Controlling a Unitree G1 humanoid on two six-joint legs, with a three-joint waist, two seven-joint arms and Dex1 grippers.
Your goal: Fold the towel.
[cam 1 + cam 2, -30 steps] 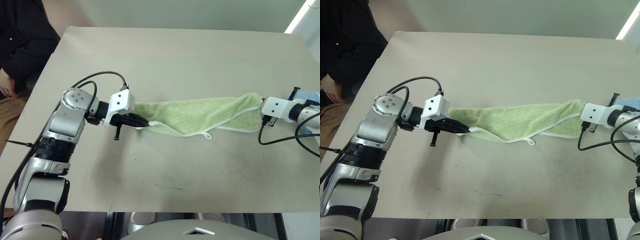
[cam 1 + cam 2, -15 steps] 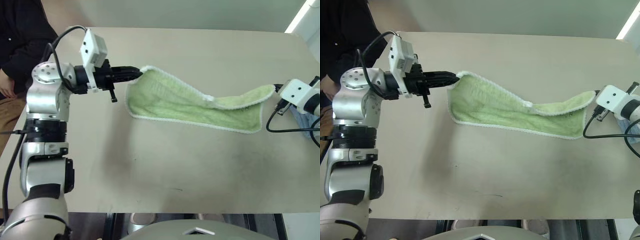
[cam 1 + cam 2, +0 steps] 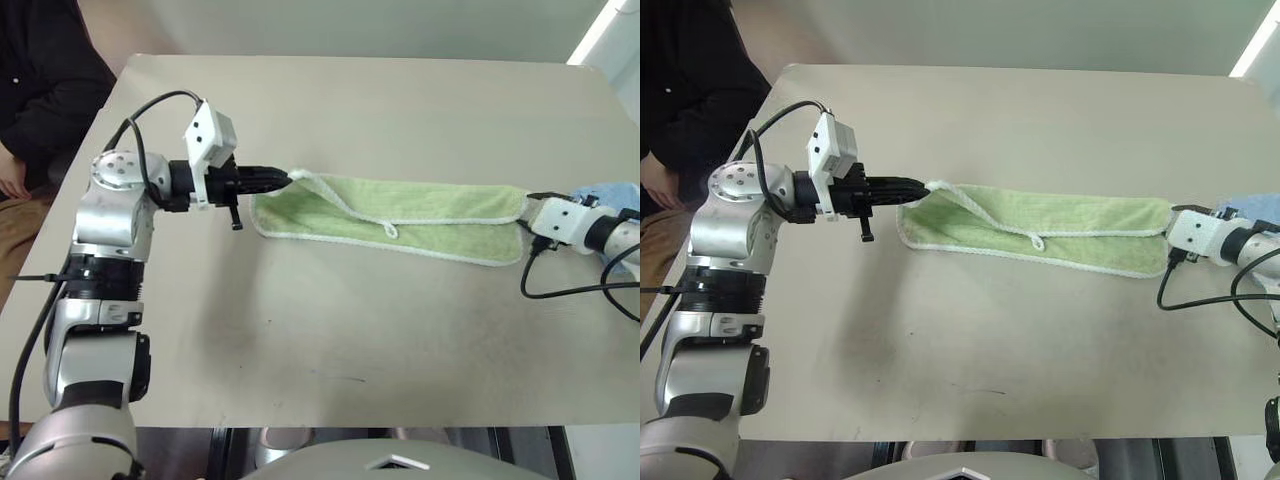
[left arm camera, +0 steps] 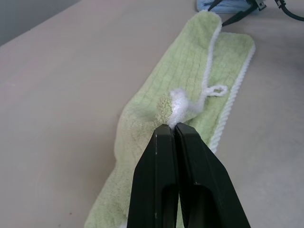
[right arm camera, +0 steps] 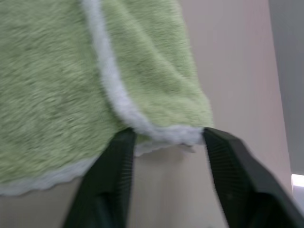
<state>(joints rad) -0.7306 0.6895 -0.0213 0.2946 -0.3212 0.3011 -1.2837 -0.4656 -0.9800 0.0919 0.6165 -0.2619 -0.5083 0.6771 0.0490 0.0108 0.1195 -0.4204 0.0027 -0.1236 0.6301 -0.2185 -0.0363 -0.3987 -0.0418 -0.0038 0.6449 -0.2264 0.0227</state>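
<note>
Towel (image 3: 400,212): light green, now lying folded lengthwise in a long flat strip across the table (image 3: 330,330), no longer hanging stretched between the arms. Left gripper (image 4: 175,130): clamped on the far-left corner. Right gripper (image 5: 164,137): fingers newly spread apart at the far end, corner released; first fold judged laid.

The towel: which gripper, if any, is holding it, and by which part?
The left gripper pinches the towel by a white-edged corner. The right gripper is open at the other end, holding nothing.
</note>
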